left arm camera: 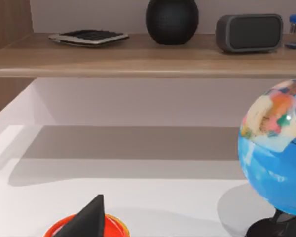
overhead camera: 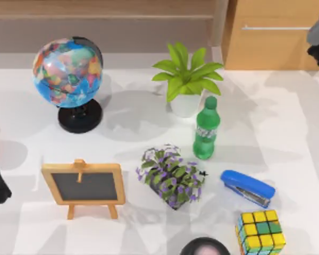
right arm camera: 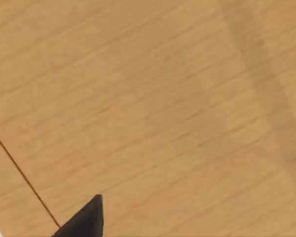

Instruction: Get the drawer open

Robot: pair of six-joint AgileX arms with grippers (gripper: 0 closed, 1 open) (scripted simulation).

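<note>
Wood grain is sitting close under the right pincer (right arm camera: 84, 219), which is hovering at the table's (overhead camera: 287, 133) far right beside the drawer (overhead camera: 271, 48) w/ handle (overhead camera: 275, 27) ungrasped; approach step, pincer state can't tell, next aligning on bar; left arm parked at left edge.

Bright, even light fills the scene, and the white table (overhead camera: 287, 111) shows no glare. Soft grey shadows spread around the globe (overhead camera: 68, 71), falling mostly to its left. The shelf (left arm camera: 138, 57) above the globe throws a broad, blurred-edged shadow band onto the table.
</note>
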